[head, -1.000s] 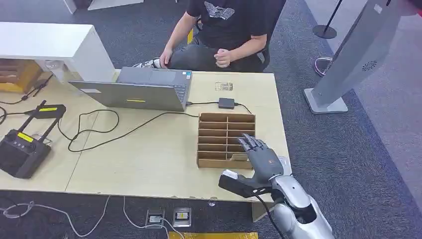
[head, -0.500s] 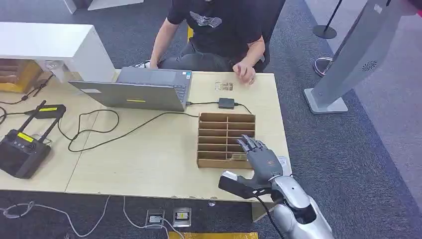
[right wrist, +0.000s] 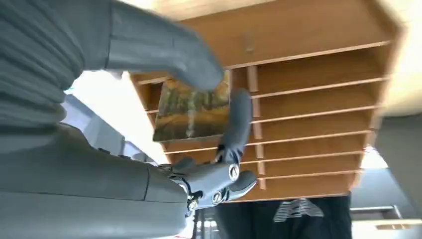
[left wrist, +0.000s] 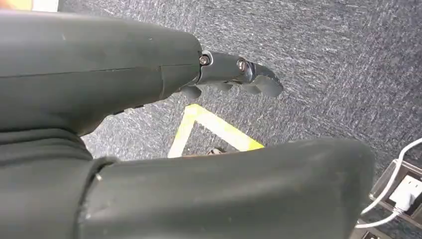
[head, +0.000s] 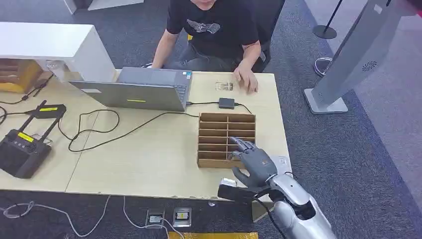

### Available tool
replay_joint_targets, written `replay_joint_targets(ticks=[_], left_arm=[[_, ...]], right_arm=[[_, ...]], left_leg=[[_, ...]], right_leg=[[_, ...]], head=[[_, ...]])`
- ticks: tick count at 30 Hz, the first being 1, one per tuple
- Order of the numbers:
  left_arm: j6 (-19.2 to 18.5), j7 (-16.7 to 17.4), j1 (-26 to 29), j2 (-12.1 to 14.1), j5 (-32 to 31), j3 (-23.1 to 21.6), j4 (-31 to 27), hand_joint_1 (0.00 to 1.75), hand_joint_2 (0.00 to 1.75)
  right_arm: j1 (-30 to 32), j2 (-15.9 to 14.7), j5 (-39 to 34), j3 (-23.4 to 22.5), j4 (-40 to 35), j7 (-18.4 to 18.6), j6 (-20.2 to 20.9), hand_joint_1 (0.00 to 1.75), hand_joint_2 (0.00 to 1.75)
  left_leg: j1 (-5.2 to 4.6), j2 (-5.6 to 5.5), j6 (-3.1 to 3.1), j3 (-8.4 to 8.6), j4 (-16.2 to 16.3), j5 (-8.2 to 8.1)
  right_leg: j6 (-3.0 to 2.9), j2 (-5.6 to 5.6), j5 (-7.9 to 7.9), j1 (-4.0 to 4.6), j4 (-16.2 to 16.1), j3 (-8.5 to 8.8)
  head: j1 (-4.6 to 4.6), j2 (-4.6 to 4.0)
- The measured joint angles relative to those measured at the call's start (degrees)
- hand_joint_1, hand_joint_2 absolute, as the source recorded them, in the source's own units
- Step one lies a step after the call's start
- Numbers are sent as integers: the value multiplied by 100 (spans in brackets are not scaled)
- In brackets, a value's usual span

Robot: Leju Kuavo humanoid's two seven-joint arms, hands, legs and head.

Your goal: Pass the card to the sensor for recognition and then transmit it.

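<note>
One thin, stiff, light card sits in the rack by the right hand's thumb and finger; a slick face, safest held by its edges

No legible text or labels

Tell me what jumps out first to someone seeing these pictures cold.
The right robot hand stands out at the near right of the table, thumb and fingers apart by a card in the near slots of the wooden slotted rack. Across the table, a person in a black shirt rests a hand by a small sensor pad, beside an open laptop.
</note>
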Motion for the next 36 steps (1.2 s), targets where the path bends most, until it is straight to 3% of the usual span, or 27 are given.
replay_joint_targets(ticks=[5,8,11,12,13,15,27,36], left_arm=[[4,0,3,0,0,-4,0,0,0],[-42,0,-10,17,17,-67,0,0,0],[-61,0,-10,31,22,-98,0,0,0],[-63,0,-12,31,24,-103,0,0,0],[-66,0,-14,31,26,-105,0,0,0],[-63,0,-15,31,35,-114,0,0,0],[-52,0,-16,35,116,-190,2,0,0],[2,0,-15,48,223,-254,4,0,0]], right_arm=[[-4,-22,18,-2,26,55,2,175,175],[5,-28,190,20,59,587,-33,175,175],[71,85,315,55,65,864,-92,175,175],[92,114,334,81,74,907,-101,84,175],[97,118,345,87,83,918,-116,84,175],[97,158,363,92,109,925,-157,0,175],[101,173,393,92,138,1014,-332,0,175],[49,160,448,-113,-146,1043,-147,0,175]], left_leg=[[0,0,0,-1,0,0],[1,2,0,-1,0,0],[3,3,-1,-1,0,-1],[3,5,-1,-1,0,-1],[3,5,-1,-1,0,-1],[3,5,-1,-1,0,-1],[2,5,-1,-1,0,-1],[2,5,-1,0,0,0]], right_leg=[[0,1,0,0,0,0],[0,2,0,1,1,-2],[-1,2,0,3,1,-4],[-1,2,0,3,1,-5],[-1,2,0,3,1,-4],[-1,2,0,3,1,-3],[0,3,0,2,1,-3],[-1,3,1,2,1,-3]], head=[[0,0],[-2,0],[-4,2],[-4,0],[-4,2],[-4,0],[-2,0],[-2,0]])
